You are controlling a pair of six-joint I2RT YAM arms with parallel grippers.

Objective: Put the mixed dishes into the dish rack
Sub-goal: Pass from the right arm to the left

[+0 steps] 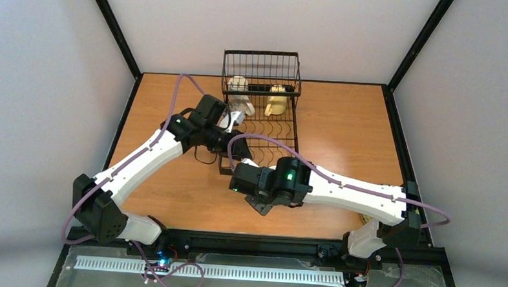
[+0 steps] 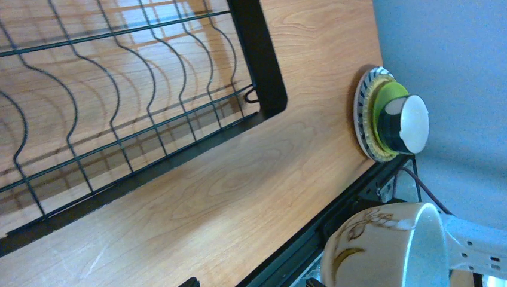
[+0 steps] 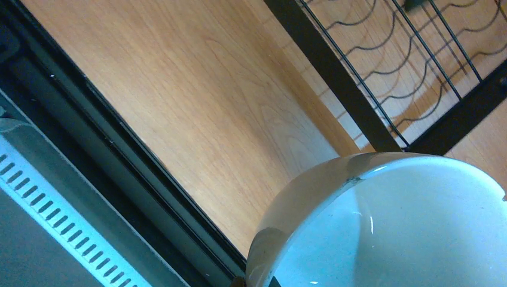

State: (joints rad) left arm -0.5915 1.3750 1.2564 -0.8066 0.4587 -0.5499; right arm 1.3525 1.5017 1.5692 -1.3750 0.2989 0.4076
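Observation:
The black wire dish rack (image 1: 260, 118) stands at the table's back middle. A white mug (image 1: 240, 84) and a smaller cream-yellow mug (image 1: 277, 100) sit in its tall basket section. My right gripper (image 3: 272, 282) is shut on the rim of the white bowl with a brown motif (image 3: 394, 227), held above the table in front of the rack; the bowl also shows in the left wrist view (image 2: 382, 248). My left gripper (image 2: 250, 284) is open and empty at the rack's left edge. A stack with a pattern-rimmed plate (image 2: 363, 110), the lime-green plate (image 2: 382, 98) and the teal-and-white bowl (image 2: 400, 122) sits at the near right.
The rack's curved plate slots (image 2: 107, 107) hold nothing. The table's black front rail (image 3: 119, 155) runs close under the held bowl. In the top view the right arm (image 1: 353, 190) covers the bowl and most of the stack. Grey walls close in the table.

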